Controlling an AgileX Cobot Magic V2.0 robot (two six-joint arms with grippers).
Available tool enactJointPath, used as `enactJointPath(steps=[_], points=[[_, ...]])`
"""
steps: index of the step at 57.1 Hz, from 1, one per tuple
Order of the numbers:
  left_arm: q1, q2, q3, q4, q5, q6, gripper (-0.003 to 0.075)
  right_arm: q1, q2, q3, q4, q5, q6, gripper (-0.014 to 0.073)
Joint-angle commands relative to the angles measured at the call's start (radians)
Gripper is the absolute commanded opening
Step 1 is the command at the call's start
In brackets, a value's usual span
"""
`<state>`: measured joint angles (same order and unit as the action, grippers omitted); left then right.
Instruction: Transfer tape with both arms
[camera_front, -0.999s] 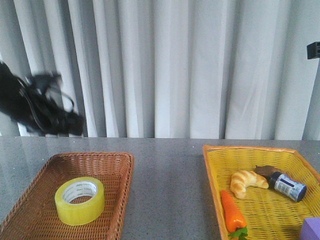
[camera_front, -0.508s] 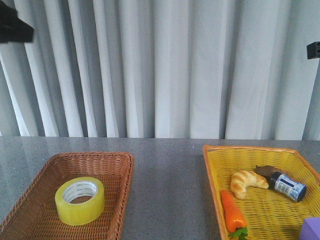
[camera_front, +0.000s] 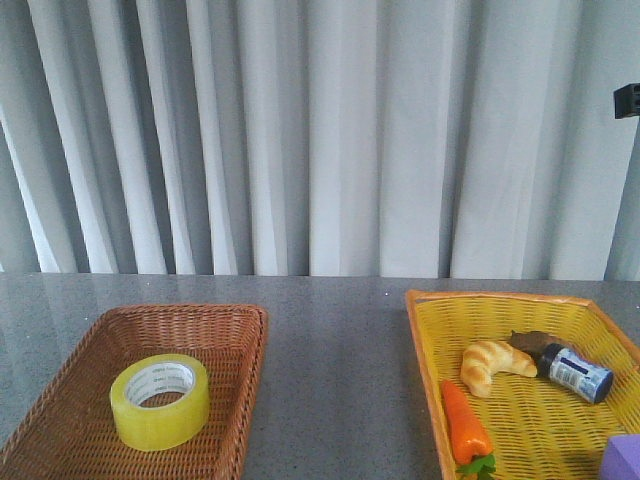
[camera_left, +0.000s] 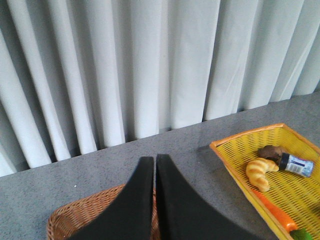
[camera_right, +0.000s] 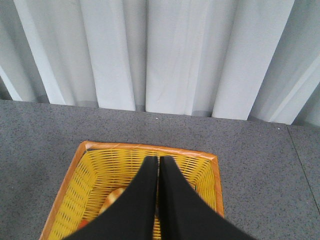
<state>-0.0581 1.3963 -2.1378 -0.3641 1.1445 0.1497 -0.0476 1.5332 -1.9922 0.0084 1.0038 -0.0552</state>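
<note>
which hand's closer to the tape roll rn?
Left, as far as the views show. The left hand hangs shut above the brown basket holding the tape roll. The right hand hangs shut above the yellow basket.

We saw print on the tape's white core and the bottle's label, both too small to read.

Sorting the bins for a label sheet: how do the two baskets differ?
The brown basket is woven wicker on the left, holding only the tape. The yellow basket sits right, orange-rimmed, holding a croissant, carrot and small bottle. Both are shallow, rectangular, and rest on the grey table.
</note>
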Motion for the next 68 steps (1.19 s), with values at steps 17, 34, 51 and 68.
enactJointPath(steps=[17,34,51,68], points=[[-0.005,-0.018,-0.015,-0.035,-0.101,-0.006,-0.0006,-0.006,-0.032,-0.023,0.000,-0.068,-0.007,-0.0007],[-0.005,-0.018,-0.015,-0.035,-0.101,-0.006,-0.0006,-0.006,-0.032,-0.023,0.000,-0.068,-0.007,-0.0007],[-0.005,-0.018,-0.015,-0.035,-0.101,-0.006,-0.0006,-0.006,-0.032,-0.023,0.000,-0.068,-0.007,-0.0007],[-0.005,-0.031,-0.013,0.123,-0.154,-0.009,-0.0006,-0.006,-0.032,-0.023,0.000,-0.068,-0.007,-0.0007]])
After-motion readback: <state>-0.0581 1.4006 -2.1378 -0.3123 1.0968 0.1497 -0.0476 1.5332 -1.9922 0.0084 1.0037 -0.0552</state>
